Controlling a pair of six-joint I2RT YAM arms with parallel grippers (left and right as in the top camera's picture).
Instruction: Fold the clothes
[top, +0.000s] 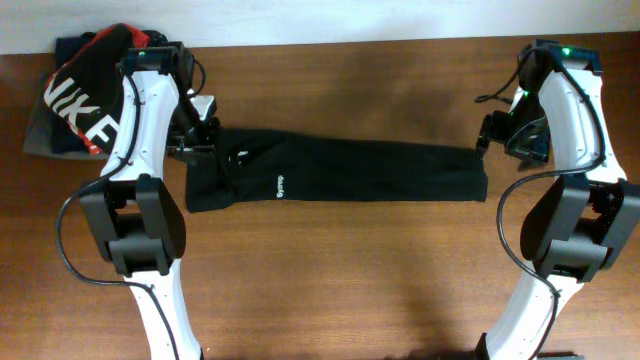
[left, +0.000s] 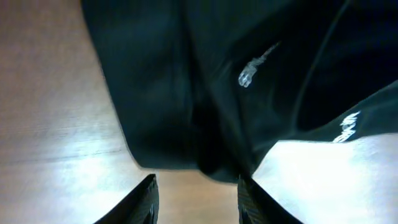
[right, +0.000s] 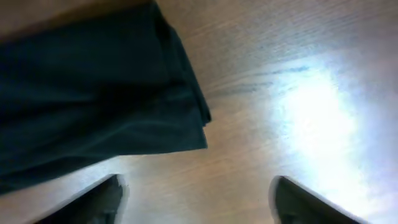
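Observation:
The clothes, one black T-shirt, lie folded into a long narrow strip across the wooden table, with a tiny white logo near the left part. My left gripper hovers at the strip's left end. In the left wrist view the left gripper stands open with bare wood between the fingers, and the T-shirt lies just beyond the tips. My right gripper is at the strip's right end. Seen from the right wrist, the right gripper is wide open and empty, the T-shirt's corner lying ahead.
A black-and-red garment with white NIKE letters sits on a grey folded garment at the back left corner, close behind the left arm. Both arm bases stand near the front edge.

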